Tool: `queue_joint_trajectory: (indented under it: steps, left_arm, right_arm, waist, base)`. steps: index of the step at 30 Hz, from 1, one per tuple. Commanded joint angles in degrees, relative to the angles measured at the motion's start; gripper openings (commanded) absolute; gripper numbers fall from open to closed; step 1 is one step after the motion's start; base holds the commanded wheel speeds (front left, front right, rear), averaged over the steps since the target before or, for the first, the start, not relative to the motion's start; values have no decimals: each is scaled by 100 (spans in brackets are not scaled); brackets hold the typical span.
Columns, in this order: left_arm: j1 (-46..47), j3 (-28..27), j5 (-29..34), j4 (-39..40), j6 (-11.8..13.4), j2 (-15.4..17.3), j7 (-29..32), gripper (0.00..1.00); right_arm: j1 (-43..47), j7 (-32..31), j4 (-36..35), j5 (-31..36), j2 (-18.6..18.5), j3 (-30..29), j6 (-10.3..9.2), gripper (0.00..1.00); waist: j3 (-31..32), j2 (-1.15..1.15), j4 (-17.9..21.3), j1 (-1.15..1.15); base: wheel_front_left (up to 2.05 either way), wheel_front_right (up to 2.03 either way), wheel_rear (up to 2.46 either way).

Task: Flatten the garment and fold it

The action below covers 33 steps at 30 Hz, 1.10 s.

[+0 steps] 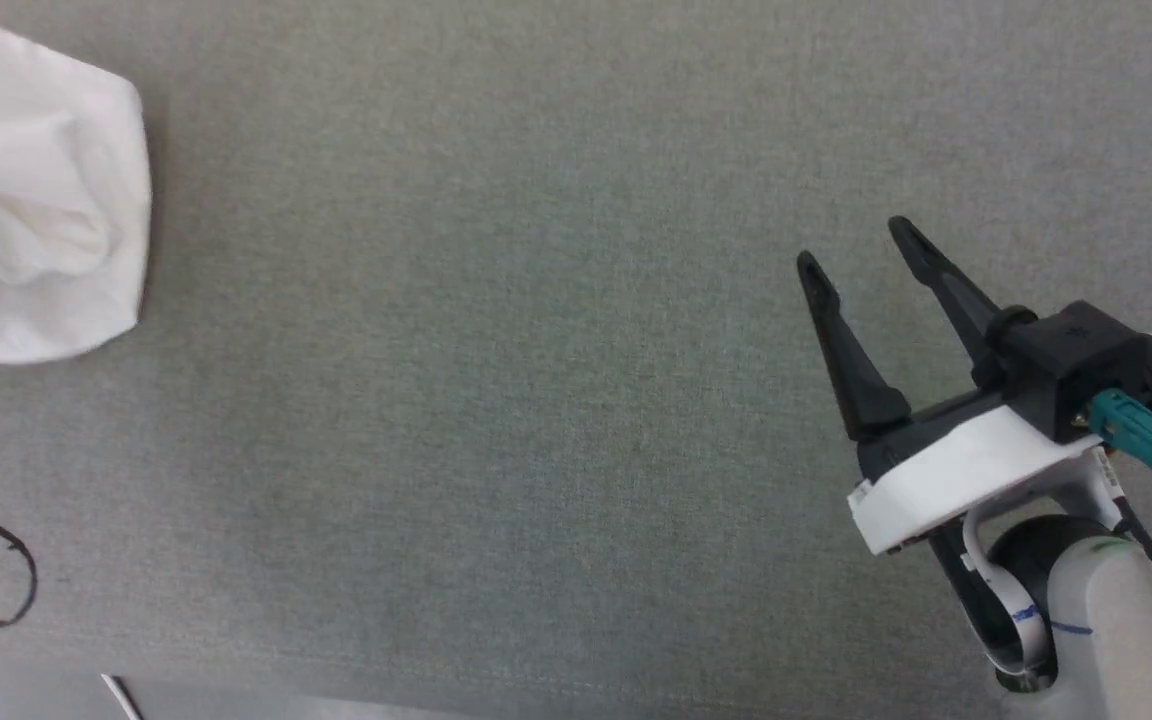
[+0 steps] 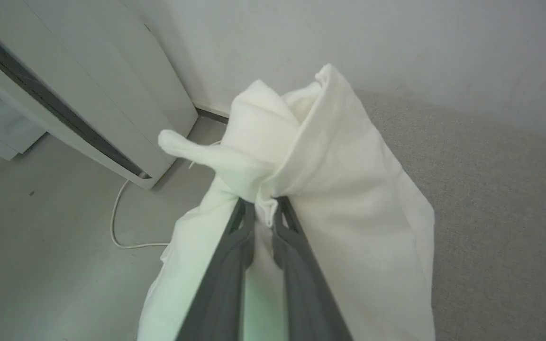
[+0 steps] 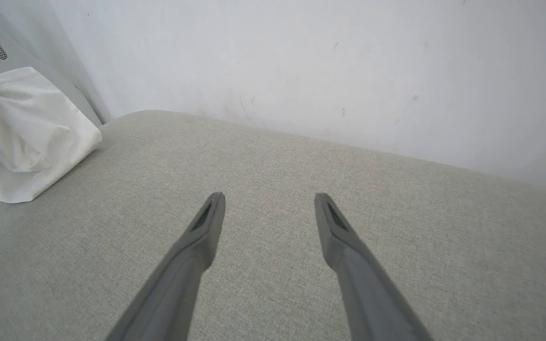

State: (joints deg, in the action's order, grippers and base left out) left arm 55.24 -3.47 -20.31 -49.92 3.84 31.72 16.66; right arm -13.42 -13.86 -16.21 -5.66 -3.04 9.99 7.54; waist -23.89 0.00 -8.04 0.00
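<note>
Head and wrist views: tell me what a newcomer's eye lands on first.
The bunched white garment strikes first, pinched between the closed fingers of the left gripper at the upper left of the head view. Next comes the right gripper, open and empty above the grey surface at that view's lower right.

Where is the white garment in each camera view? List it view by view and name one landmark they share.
Head view: the garment sits bunched at the upper left edge.
Left wrist view: garment in the centre, pinched in the shut left gripper, hanging down both sides.
Right wrist view: garment at the far left edge, well left of the open right gripper.
Shared landmark: the grey woven surface.
</note>
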Motion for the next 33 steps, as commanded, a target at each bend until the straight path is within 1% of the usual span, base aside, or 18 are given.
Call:
queue_joint_trajectory:
  steps: [1, 3, 5, 7, 10, 14, 18, 22, 27, 30, 33]
  left_arm:
    - [89, 86, 118, 100, -72, 63, -272, 0]
    - [153, 266, 289, 220, -207, 101, -701, 0]
    - [246, 356, 301, 326, -391, 35, -1054, 0]
    - [335, 530, 399, 455, -572, 0, -1320, 0]
    - [442, 714, 466, 617, -737, -86, -1601, 0]
    - [497, 893, 458, 874, -834, -299, -1765, 0]
    - [439, 1001, 331, 1193, -849, -635, -1678, 0]
    - [194, 1068, 107, 1552, -708, -1143, -1400, 0]
    - [-329, 1263, -66, 2178, -382, -1842, -1033, 0]
    - [-860, 1441, -134, 2587, -155, -2275, -864, 0]
    - [-1612, 1620, -199, 2918, 74, -2564, -753, 0]
  right_arm:
    - [76, 62, 49, -66, 12, -63, -5, 100]
    - [130, 116, 122, -146, 13, -160, -5, 100]
    - [215, 160, 195, -233, 14, -280, -5, 100]
    - [294, 188, 212, -249, 14, -402, -5, 100]
    - [401, 208, 248, -247, 15, -521, -5, 100]
    - [538, 248, 284, -244, 15, -622, -5, 100]
    - [642, 285, 295, -204, 15, -708, -5, 100]
    - [731, 319, 289, -132, 15, -745, -5, 100]
    - [822, 347, 232, -50, 16, -802, -5, 100]
    - [889, 360, 206, -11, 16, -837, -5, 100]
    - [931, 368, 204, 2, 16, -809, -5, 100]
  waist:
    - [480, 0, -82, 0]
    - [689, 0, -79, 0]
    - [917, 0, -72, 0]
    - [1083, 0, -57, 0]
    - [1305, 0, 41, 0]
    - [1557, 0, 283, 0]
    - [1704, 0, 598, 0]
    - [1811, 0, 953, 0]
    - [1811, 0, 1345, 0]
    - [1774, 0, 1503, 0]
    - [1709, 0, 1634, 0]
  base:
    - [0, 0, 0]
    - [0, 0, 0]
    - [0, 0, 0]
    - [0, 0, 0]
    - [0, 0, 0]
    - [0, 0, 0]
    - [0, 0, 0]
    - [0, 0, 0]
    - [0, 0, 0]
    - [0, 0, 0]
    - [0, 0, 0]
